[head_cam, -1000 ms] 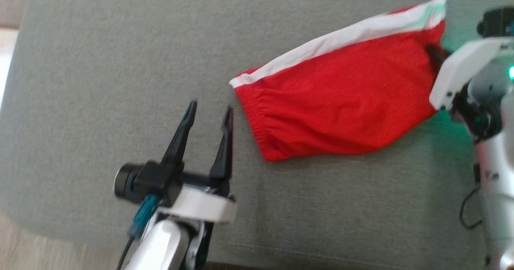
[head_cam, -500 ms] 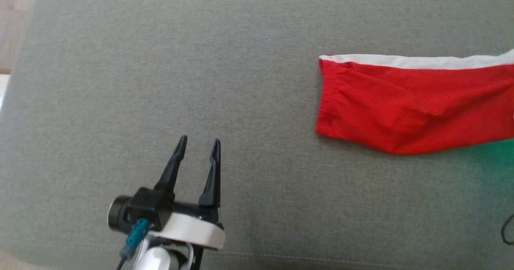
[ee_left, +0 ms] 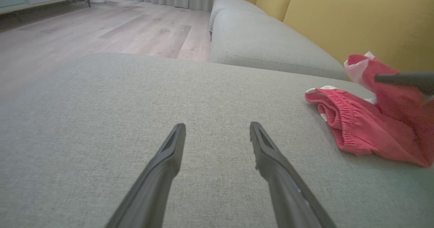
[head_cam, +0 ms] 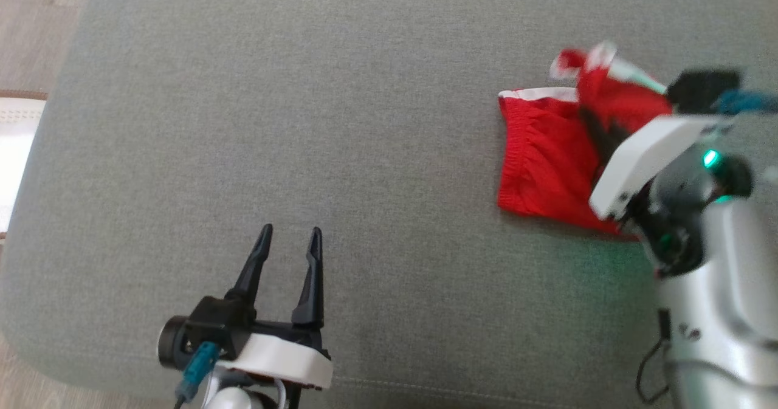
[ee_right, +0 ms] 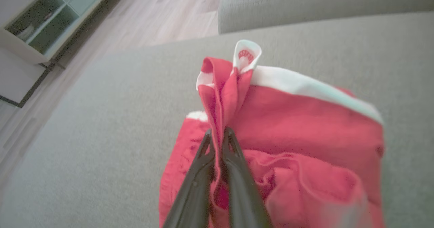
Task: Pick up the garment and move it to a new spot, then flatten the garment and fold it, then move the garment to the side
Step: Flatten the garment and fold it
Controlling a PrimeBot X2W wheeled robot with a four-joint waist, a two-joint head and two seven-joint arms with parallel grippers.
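Note:
The garment (head_cam: 541,160) is red cloth with a white stripe, lying on the grey cushion (head_cam: 304,123) at the right. My right gripper (head_cam: 598,132) is shut on a fold of the garment (ee_right: 271,126), lifting one end over the rest; the pinched fold stands up between its fingers (ee_right: 203,167). My left gripper (head_cam: 289,236) hangs open over bare cushion at the lower left, far from the garment (ee_left: 366,126), with nothing between its fingers (ee_left: 169,153).
The grey cushion's front edge (head_cam: 425,391) runs along the bottom and wood floor (head_cam: 36,26) shows past its left edge. A yellow sofa back (ee_left: 356,18) rises behind another grey seat (ee_left: 264,45). A cabinet (ee_right: 40,21) stands on the floor.
The head view has shifted. The right gripper has carried the garment's held end back over the rest, so the long flat cloth is now bunched and doubled. The left gripper stays open.

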